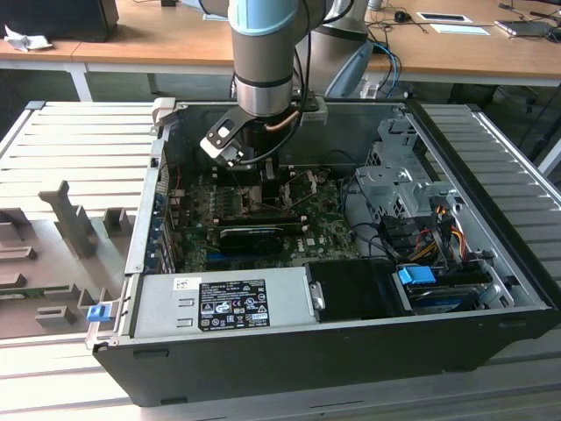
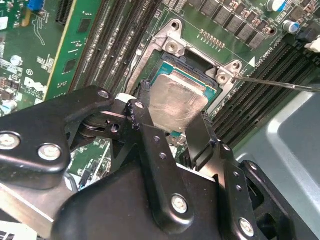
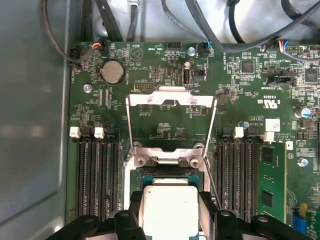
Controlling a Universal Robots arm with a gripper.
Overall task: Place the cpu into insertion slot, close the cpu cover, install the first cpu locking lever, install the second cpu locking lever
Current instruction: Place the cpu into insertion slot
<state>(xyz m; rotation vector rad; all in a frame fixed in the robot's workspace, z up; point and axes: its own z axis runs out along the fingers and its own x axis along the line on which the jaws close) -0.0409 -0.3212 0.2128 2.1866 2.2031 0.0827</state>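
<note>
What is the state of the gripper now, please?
Gripper: closed, holding the cpu.

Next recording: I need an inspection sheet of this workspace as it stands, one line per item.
Surface: ridged grey table carrying an open computer case.
Job's things: cpu at the insertion slot, seating cannot be told; cpu cover swung open; thin locking lever unlatched, sticking out beside the slot.
Clutter: grey fixtures on the exterior view's left.
End effector: shut, fingers on two opposite edges of the cpu.
Cables: orange, yellow and black bundle inside the case, apart from the slot.
Surroundings: wooden desks behind.
</note>
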